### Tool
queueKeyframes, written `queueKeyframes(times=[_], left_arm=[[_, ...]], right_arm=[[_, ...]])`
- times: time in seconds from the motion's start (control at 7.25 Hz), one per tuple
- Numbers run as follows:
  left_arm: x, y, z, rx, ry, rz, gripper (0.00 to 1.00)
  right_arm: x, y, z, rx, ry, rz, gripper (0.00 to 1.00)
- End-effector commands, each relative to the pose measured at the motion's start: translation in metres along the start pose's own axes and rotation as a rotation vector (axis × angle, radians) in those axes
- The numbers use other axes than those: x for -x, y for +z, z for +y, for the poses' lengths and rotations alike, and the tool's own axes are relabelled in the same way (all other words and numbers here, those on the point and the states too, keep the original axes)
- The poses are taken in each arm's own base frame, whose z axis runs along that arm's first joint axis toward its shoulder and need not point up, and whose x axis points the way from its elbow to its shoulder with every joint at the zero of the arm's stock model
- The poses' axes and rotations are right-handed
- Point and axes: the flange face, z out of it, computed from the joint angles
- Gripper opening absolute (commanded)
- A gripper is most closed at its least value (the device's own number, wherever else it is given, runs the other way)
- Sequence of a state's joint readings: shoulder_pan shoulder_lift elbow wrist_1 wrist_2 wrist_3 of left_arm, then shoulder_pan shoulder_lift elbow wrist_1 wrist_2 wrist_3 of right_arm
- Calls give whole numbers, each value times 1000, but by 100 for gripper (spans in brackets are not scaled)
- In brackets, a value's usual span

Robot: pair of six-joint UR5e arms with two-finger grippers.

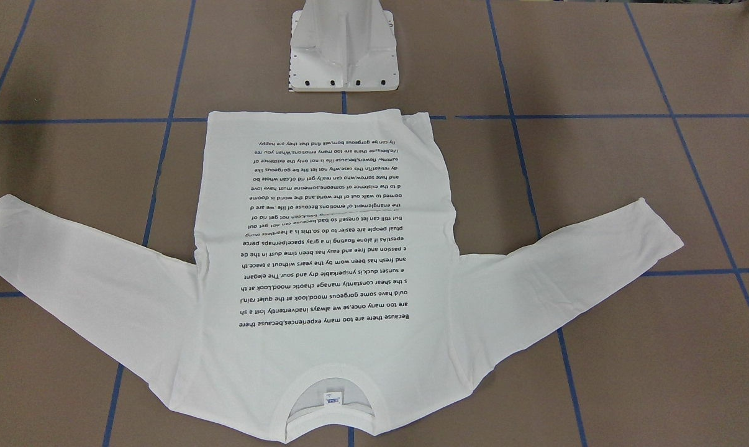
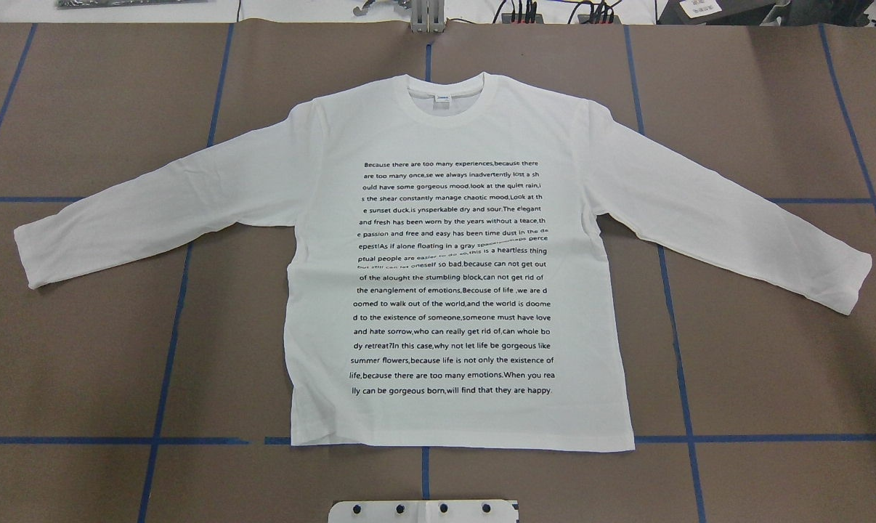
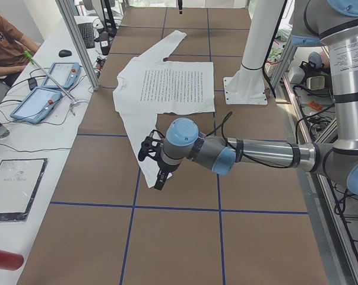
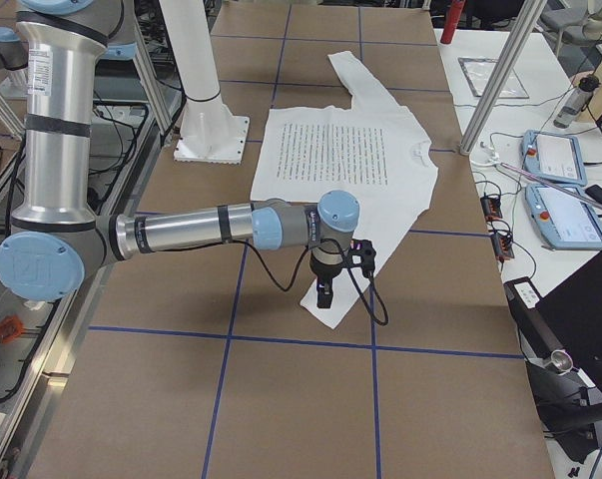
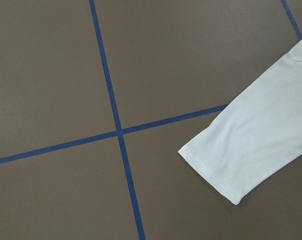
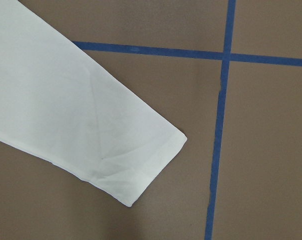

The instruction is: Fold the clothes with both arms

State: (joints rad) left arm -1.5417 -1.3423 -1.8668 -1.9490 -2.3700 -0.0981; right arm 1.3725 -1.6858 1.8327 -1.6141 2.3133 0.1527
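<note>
The white long-sleeved T-shirt (image 2: 452,276) lies flat on the brown table with the black text side up. Both sleeves are spread out and the collar with its label (image 2: 443,98) points away from the robot. No arm shows in the overhead or front views. In the exterior left view my left gripper (image 3: 158,172) hangs over the near sleeve's cuff. In the exterior right view my right gripper (image 4: 325,292) hangs over the other cuff. Both are open. The left wrist view shows a cuff (image 5: 241,150) and the right wrist view shows a cuff (image 6: 90,135); no fingers show in either.
The white pedestal base (image 1: 343,56) stands just behind the shirt's hem. Blue tape lines (image 2: 169,341) grid the table. A side bench with tablets (image 3: 45,89), cables and a seated person (image 3: 6,41) runs along the far side, behind aluminium posts (image 3: 78,41).
</note>
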Motion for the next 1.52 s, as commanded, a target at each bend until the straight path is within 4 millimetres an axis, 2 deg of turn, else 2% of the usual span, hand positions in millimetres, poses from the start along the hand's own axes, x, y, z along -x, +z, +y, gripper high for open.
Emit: queueKeyframes(times=[0.0, 0.55, 0.69, 0.83, 0.96, 1.1, 1.24, 1.38], left_arm=[[-1, -1, 0, -2, 3, 2, 100], [-2, -1, 0, -4, 6, 5, 100], [-2, -2, -1, -7, 10, 5, 100], [-2, -1, -1, -6, 9, 5, 100], [-3, -2, -1, -7, 11, 10, 100], [-4, -3, -2, -9, 15, 9, 100], [-8, -7, -4, -17, 23, 6, 100], [-11, -10, -5, -23, 29, 7, 100]], right_arm=[[0, 2, -2, 3, 1, -4, 100], [-4, 19, -7, -4, -19, -1, 100], [-3, 29, -11, -4, 15, -5, 100], [8, 46, -14, -12, 72, -11, 100], [5, 65, -16, -17, 113, -18, 100], [-11, 86, -23, -9, 164, -14, 100], [-18, 95, -38, -27, 180, 7, 96], [-26, 104, -38, -44, 171, 35, 96]])
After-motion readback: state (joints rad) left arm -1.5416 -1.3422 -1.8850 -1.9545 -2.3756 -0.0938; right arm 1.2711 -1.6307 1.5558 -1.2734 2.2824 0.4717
